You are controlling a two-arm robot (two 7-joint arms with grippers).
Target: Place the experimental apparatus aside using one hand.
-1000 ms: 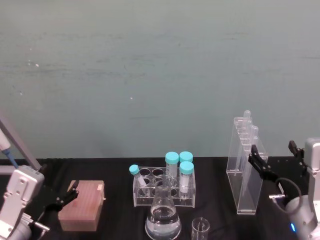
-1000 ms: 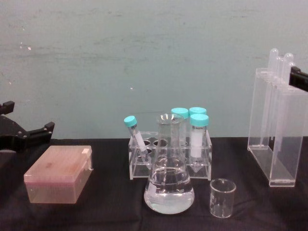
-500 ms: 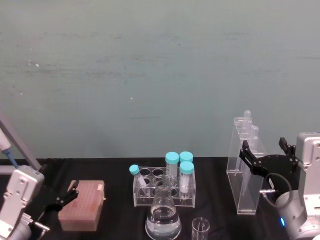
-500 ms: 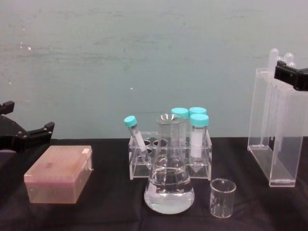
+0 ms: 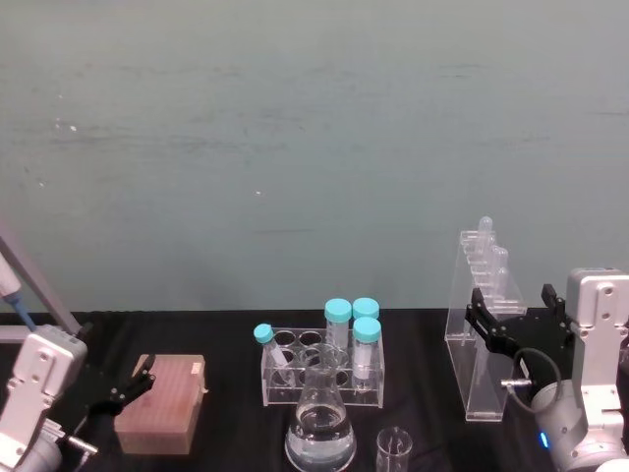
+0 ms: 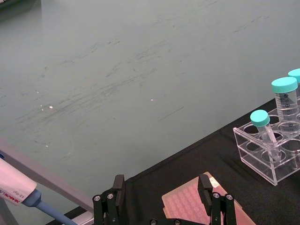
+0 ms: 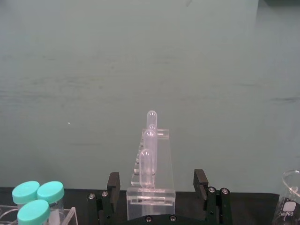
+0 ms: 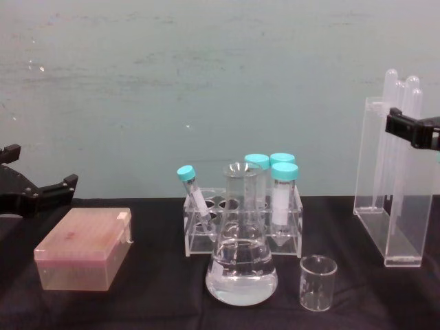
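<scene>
The right gripper (image 5: 511, 307), fingers spread, faces the tall stand (image 5: 485, 385) at the tabletop's (image 5: 226, 433) right end; likely light, rigid, slick acrylic carrying loose tubes (image 7: 151, 123), it wants a level squeeze across its narrow upper walls, while the left gripper (image 5: 130, 385) idles open.

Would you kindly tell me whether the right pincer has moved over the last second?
Yes. The right pincer, fingers open, has shifted leftward and down, closing in on the acrylic stand, which has stayed in place on the table.
</scene>
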